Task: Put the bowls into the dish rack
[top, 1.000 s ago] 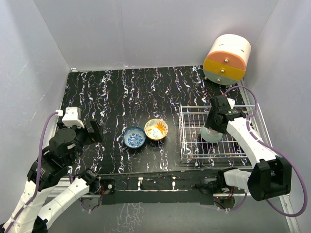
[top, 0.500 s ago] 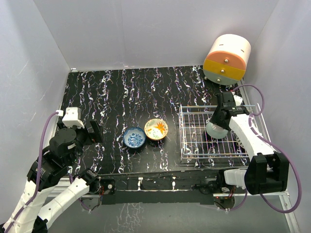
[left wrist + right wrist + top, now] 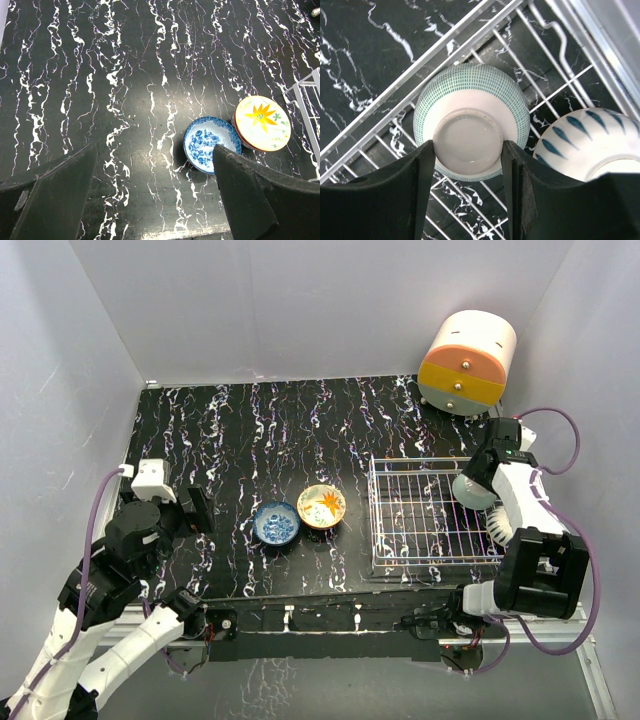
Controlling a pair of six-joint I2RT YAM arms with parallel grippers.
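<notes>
The white wire dish rack (image 3: 410, 461) stands at the table's right. My right gripper (image 3: 482, 474) is shut on the foot of an upturned teal-check bowl (image 3: 468, 490) and holds it over the rack's right end. In the right wrist view its fingers (image 3: 426, 165) clasp that bowl (image 3: 470, 85) over the rack wires (image 3: 470, 30), beside an upturned white bowl with blue leaf marks (image 3: 590, 145). A blue-patterned bowl (image 3: 276, 523) and an orange flower bowl (image 3: 322, 506) sit on the table left of the rack. My left gripper (image 3: 195, 510) is open and empty, left of them.
A cream-and-orange round drawer unit (image 3: 466, 362) stands at the back right, behind the rack. White walls close in the black marbled table (image 3: 250, 430). In the left wrist view the blue bowl (image 3: 205, 142) touches the orange bowl (image 3: 262, 122), with the rack's corner (image 3: 305, 100) to their right.
My right arm has carried the teal-check bowl from the rack's middle to its far right end, beside the blue-leaf bowl. The left arm has not moved.
</notes>
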